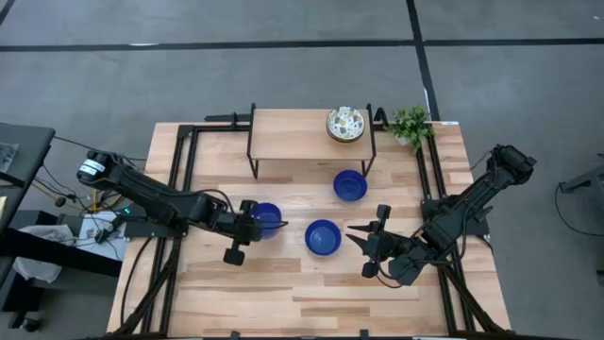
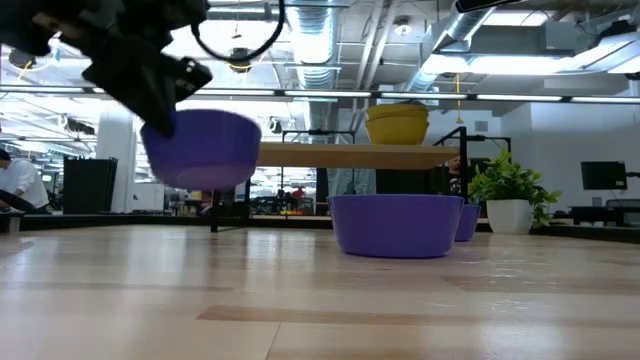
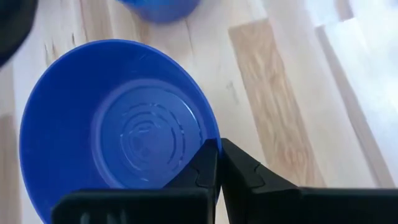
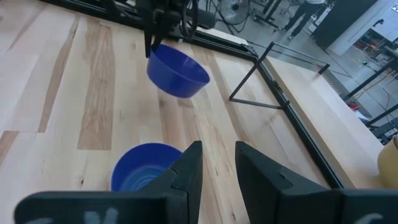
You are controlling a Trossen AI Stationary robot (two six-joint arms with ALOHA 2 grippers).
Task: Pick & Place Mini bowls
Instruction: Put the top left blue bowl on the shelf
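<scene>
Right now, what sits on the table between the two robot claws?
In the high view, one blue bowl rests on the wood between the left gripper, which holds another blue bowl lifted, and the open right gripper.

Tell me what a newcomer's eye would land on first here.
First, the blue bowl hanging clear above the table's left side, pinched at its rim by the left gripper. Next, the two blue bowls on the wood mid-table, and the right gripper beside them, jaws open.
</scene>
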